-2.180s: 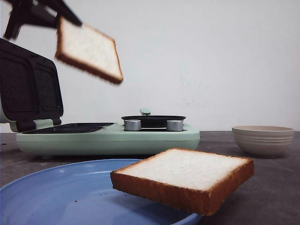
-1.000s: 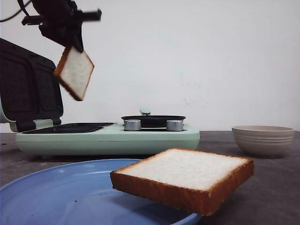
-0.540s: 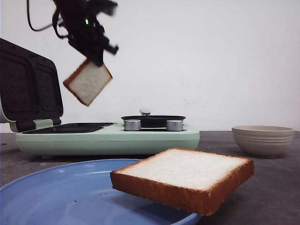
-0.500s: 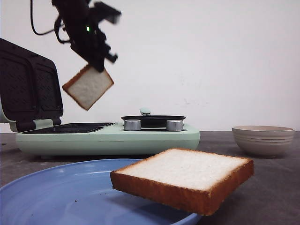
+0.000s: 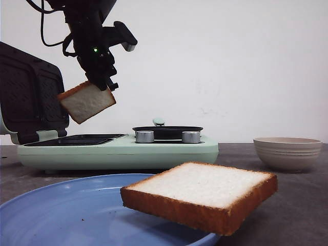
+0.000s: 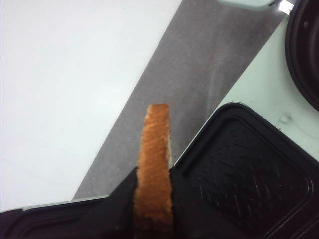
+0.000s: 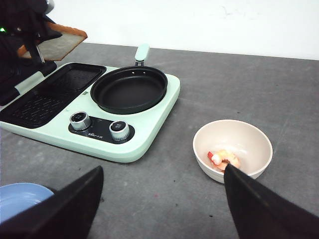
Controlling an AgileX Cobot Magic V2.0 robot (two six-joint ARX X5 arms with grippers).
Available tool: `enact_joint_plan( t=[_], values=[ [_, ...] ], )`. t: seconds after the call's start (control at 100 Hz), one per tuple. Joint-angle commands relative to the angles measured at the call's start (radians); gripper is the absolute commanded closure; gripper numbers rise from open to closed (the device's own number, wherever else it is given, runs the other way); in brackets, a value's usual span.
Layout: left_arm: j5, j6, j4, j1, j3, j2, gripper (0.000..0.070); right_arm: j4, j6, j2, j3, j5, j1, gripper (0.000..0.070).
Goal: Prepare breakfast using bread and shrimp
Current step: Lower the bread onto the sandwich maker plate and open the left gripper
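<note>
My left gripper (image 5: 100,82) is shut on a slice of bread (image 5: 86,102) and holds it tilted in the air above the black griddle tray (image 5: 77,139) of the mint green breakfast maker (image 5: 118,151). In the left wrist view the bread's brown crust (image 6: 153,174) stands edge-on between the dark fingers (image 6: 117,204). A second slice of bread (image 5: 202,193) lies on the blue plate (image 5: 56,215) in front. The shrimp (image 7: 224,159) lies in a beige bowl (image 7: 233,149). My right gripper (image 7: 162,199) is open and empty above the table, wide of the bowl.
The breakfast maker's lid (image 5: 31,95) stands open at the left. A round black pan (image 7: 128,89) sits on its right half, with two silver knobs (image 5: 145,136) in front. The beige bowl also shows at the right in the front view (image 5: 287,152).
My left gripper has carried the bread down, turning it, from high at the left to just above the griddle tray. The second slice and the bowl have not moved.
</note>
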Motion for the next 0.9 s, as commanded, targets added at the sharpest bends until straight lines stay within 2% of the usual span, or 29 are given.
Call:
enact_joint_plan(
  t=[0.0, 0.39, 0.7, 0.77, 0.89],
  values=[
    [0.000, 0.011, 0.012, -0.005, 0.021, 0.036, 0.0699, 0.009, -0.012, 0.006, 0.013, 0.003, 0.006, 0.0220],
    [0.061, -0.005, -0.070, -0.005, 0.021, 0.096, 0.0700, 0.009, -0.015, 0.006, 0.013, 0.003, 0.012, 0.0220],
    [0.061, -0.026, -0.067, -0.005, 0.021, 0.101, 0.0700, 0.009, -0.015, 0.006, 0.013, 0.006, 0.012, 0.0220],
    [0.042, -0.026, -0.056, -0.005, 0.021, 0.101, 0.0700, 0.009, -0.015, 0.006, 0.013, 0.006, 0.012, 0.0220],
    [-0.053, -0.016, 0.004, -0.005, 0.021, 0.101, 0.0700, 0.009, -0.018, 0.006, 0.013, 0.006, 0.015, 0.0220]
  ],
)
